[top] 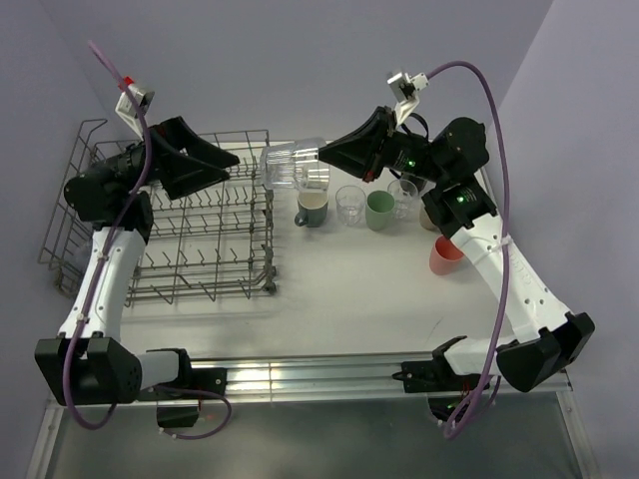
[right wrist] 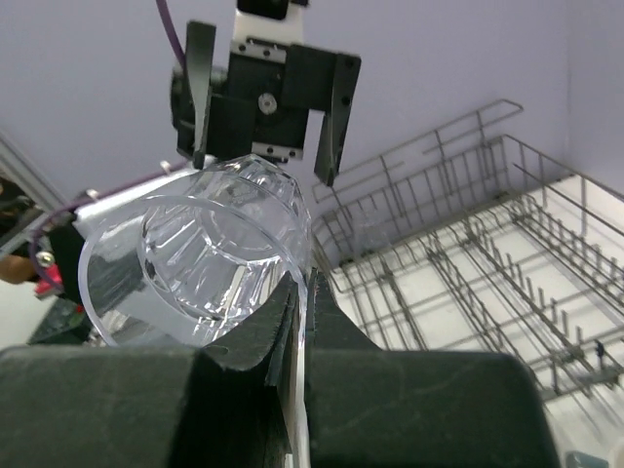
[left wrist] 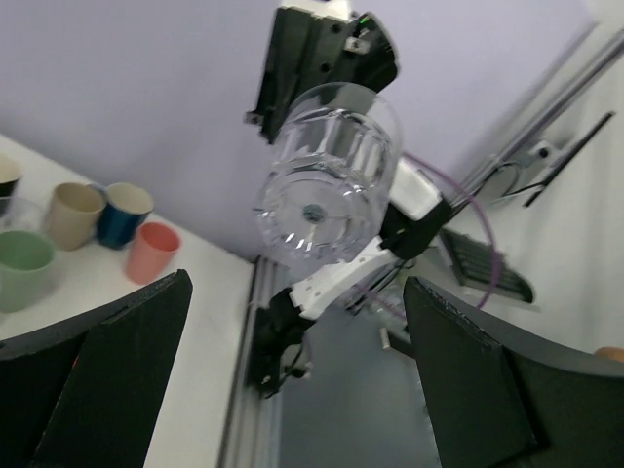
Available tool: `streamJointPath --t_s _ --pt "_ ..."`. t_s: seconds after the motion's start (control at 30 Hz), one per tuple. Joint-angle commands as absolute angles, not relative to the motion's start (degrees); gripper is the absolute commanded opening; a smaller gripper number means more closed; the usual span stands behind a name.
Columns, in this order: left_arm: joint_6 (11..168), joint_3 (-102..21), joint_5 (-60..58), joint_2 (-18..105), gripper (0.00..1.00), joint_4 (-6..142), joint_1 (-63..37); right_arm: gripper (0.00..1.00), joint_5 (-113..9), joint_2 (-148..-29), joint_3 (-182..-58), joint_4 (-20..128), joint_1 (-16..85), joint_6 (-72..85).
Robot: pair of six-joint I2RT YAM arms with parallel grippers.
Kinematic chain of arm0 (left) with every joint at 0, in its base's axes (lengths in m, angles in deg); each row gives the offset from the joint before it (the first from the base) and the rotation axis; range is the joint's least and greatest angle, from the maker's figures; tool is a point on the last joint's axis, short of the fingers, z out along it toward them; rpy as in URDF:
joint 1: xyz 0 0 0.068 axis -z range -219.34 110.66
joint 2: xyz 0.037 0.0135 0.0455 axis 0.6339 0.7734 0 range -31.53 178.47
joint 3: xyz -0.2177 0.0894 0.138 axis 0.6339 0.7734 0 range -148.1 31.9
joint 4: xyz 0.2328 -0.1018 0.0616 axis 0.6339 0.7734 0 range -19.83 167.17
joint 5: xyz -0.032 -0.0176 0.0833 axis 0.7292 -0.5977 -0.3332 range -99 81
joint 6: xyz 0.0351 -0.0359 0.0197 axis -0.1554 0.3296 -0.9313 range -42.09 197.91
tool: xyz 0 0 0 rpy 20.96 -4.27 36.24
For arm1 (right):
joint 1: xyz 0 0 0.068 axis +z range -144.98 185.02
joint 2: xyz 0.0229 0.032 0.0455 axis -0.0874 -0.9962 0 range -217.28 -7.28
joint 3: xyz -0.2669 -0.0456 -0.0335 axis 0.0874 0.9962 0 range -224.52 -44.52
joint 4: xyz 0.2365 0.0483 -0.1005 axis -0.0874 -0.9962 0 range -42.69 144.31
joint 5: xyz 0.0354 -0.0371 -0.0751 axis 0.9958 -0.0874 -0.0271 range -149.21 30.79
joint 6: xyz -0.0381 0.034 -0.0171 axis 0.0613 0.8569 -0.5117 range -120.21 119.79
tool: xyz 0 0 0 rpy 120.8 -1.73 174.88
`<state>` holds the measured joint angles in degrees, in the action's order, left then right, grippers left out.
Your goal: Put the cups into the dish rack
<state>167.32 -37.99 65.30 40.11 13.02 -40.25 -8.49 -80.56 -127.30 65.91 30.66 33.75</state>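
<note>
Currently: clear tumbler (top: 290, 167), rim clenched in right gripper (top: 322, 158) jaws, hangs just right of dish rack (top: 200, 249); left gripper (top: 232, 168) jaws gape released. Several cups (top: 379, 211) stand on bench (top: 349, 299); one clear glass already racked.

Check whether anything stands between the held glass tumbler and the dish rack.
Only the left end effector: it hangs open above the dish rack near its right side, facing the clear glass tumbler, which the right end effector grips by the rim just beyond that side. No other cup lies between them.
</note>
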Motion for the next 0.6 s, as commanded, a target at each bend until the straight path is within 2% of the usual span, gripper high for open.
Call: streamJointPath --t_s 0.0,0.37,0.57 --pt "186.4 -35.9 58.3 37.7 0.99 -10.1 -38.1 0.00 -7.4 -78.6 -126.1 74.6 30.6 40.4" --pt "179.1 -31.8 56.0 33.4 0.99 0.6 -34.1 0.00 -5.5 -80.2 -124.3 81.7 31.6 48.6" --pt "167.8 -32.7 54.9 31.4 0.99 15.5 -30.9 0.00 -5.4 -81.1 -125.0 81.0 33.1 48.2"
